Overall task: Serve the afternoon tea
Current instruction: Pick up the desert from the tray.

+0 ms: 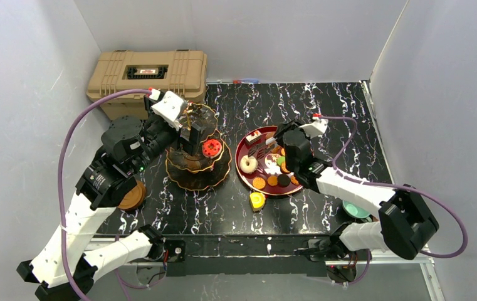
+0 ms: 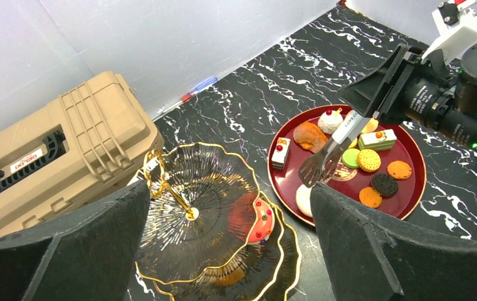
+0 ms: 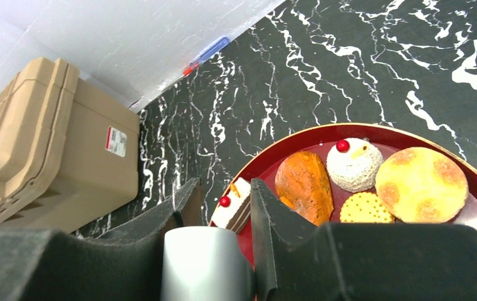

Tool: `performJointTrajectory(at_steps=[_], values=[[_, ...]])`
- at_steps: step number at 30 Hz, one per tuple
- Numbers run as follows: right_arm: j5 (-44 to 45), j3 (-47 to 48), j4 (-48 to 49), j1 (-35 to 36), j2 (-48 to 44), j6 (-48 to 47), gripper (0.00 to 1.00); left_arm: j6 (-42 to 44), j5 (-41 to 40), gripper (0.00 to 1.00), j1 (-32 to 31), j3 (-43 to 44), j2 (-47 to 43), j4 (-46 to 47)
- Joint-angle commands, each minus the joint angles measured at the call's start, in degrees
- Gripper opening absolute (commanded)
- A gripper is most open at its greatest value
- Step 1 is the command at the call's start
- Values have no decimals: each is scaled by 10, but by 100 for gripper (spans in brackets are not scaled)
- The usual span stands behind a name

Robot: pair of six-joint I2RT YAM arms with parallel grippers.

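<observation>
The dark three-tier stand (image 1: 198,170) with gold rims stands left of centre and also shows in the left wrist view (image 2: 204,182). A red donut (image 1: 210,148) lies on its middle tier (image 2: 261,221). My left gripper (image 1: 192,135) hangs over the stand, open and empty (image 2: 229,191). The red tray (image 1: 241,157) holds several toy sweets (image 2: 373,160). My right gripper (image 1: 281,144) is shut on silver tongs (image 3: 204,263), whose tips (image 2: 323,164) sit low over the tray near a cake slice (image 3: 232,207). A teal cup (image 1: 355,210) is at the right, and a brown saucer (image 1: 132,195) at the left.
The big tan case (image 1: 148,72) stands at the back left, close behind the stand (image 2: 54,150). A yellow sweet (image 1: 257,200) lies on the table in front of the tray. A blue and red pen (image 1: 245,81) lies by the back wall. White walls close in three sides.
</observation>
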Motion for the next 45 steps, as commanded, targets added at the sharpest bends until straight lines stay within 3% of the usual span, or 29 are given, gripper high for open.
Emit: performJointTrajectory(at_steps=[1, 7, 13, 19, 25, 34, 45], values=[[-31, -13, 56, 2, -41, -34, 1, -3, 2, 98, 4, 13, -3, -5], [-124, -5, 51, 1, -52, -104, 1, 3, 1, 98, 4, 23, 1, -7], [-146, -15, -3, 0, -45, -82, 7, 2, 2, 98, 4, 27, 4, -5], [-121, -34, -30, -5, -61, -85, 33, 3, 2, 98, 4, 30, 4, -8], [-116, -60, -24, -25, -69, -68, 42, 0, 6, 98, 4, 27, 6, -5], [-233, -111, 42, -91, -47, 14, 47, 2, 8, 98, 4, 36, 12, -7], [-328, -131, 88, -112, -20, 85, 41, 3, 11, 98, 4, 38, 16, -2]])
